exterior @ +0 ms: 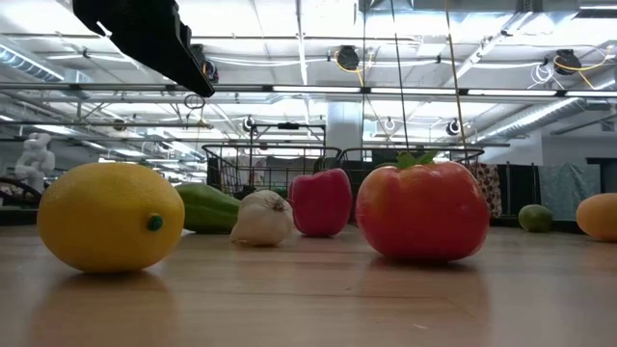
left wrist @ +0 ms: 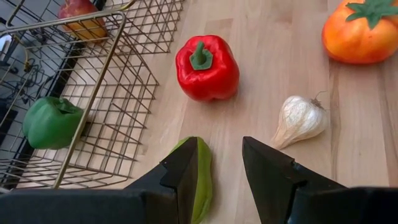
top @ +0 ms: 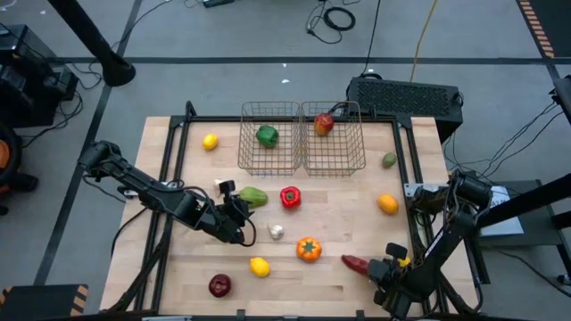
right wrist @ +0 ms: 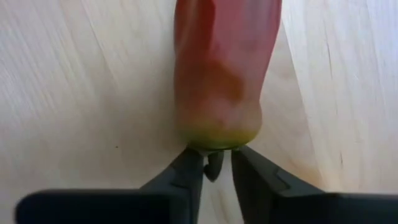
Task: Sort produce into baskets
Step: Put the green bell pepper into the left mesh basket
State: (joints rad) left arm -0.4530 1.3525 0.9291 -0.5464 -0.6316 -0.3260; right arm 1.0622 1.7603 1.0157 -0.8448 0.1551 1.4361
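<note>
Two wire baskets (top: 270, 166) (top: 360, 164) stand side by side at the table's far middle. The left one holds a green pepper (top: 267, 135), the right one a red fruit (top: 323, 124). A red chilli (top: 355, 263) lies on the wood near the front right, with my right gripper (right wrist: 216, 163) shut on its end. My left gripper (left wrist: 221, 168) hangs open above the table's left middle. A light green pepper (left wrist: 200, 177) lies beside one of its fingers, a red pepper (left wrist: 207, 67) and a garlic bulb (left wrist: 300, 119) just beyond it. My right gripper pinches the chilli's short dark stem (right wrist: 214, 169), at its yellow-green end, between its two fingertips. The fingers come from above, pointing down. The chilli lies flat on the table and stretches away from the fingers.
Loose on the wood lie an orange tomato-like fruit (top: 309, 249), a lemon (top: 259, 266), a dark red apple (top: 219, 284), an orange (top: 387, 204), a small green fruit (top: 389, 160) and a second lemon (top: 210, 141). A black box (top: 406, 96) sits behind the far right corner.
</note>
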